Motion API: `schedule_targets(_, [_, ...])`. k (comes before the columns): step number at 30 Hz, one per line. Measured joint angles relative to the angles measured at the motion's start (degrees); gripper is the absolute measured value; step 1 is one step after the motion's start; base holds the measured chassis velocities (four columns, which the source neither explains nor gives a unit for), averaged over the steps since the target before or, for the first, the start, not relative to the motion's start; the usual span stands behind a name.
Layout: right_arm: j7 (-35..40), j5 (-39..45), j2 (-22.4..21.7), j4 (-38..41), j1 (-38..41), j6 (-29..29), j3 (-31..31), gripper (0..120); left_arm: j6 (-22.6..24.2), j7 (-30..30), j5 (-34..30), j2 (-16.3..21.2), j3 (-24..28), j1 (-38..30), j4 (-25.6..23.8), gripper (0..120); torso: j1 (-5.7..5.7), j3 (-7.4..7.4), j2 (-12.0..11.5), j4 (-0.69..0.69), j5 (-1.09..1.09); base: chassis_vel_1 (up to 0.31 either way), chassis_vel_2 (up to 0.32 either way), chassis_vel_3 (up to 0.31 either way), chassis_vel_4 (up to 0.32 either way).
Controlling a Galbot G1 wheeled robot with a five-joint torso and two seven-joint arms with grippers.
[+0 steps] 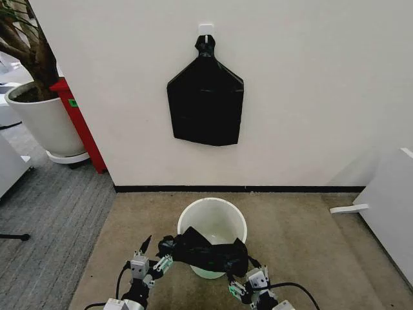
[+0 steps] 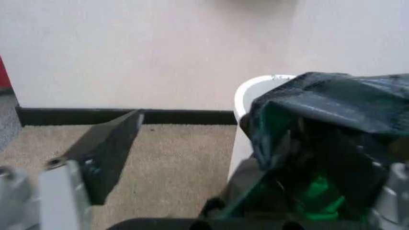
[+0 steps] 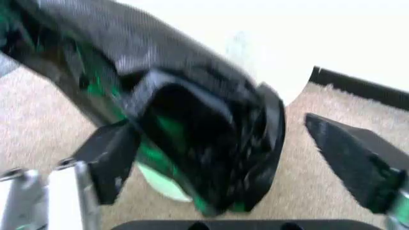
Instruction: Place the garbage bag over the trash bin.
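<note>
The garbage bag (image 1: pixel 208 255) is draped in a crumpled band across the near rim of the trash bin (image 1: pixel 213 221), on the carpet close to the wall; the mouth has not been spread over the rim, so most of the fitting is judged undone. Its ends lie between the wide-spread jaws of the left gripper (image 1: pixel 150 258) and the right gripper (image 1: pixel 248 279), gripped by neither.

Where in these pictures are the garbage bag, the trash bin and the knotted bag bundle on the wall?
garbage bag (image 1: pixel 210 253): head view, middle of the crumpled black plastic.
trash bin (image 1: pixel 213 205): head view, far rim.
bag bundle (image 1: pixel 205 103): head view, flat black middle.
</note>
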Motion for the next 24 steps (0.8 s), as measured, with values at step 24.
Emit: schedule_targets(24, [-0.61,2.4,-0.36,3.94,2.52,-1.51,0.21,100,0.85,-0.58,-2.11,0.18,-2.83,-0.35,-0.47,98,0.0,0.0,0.0,0.0,0.0,0.0,0.0,0.0,0.0])
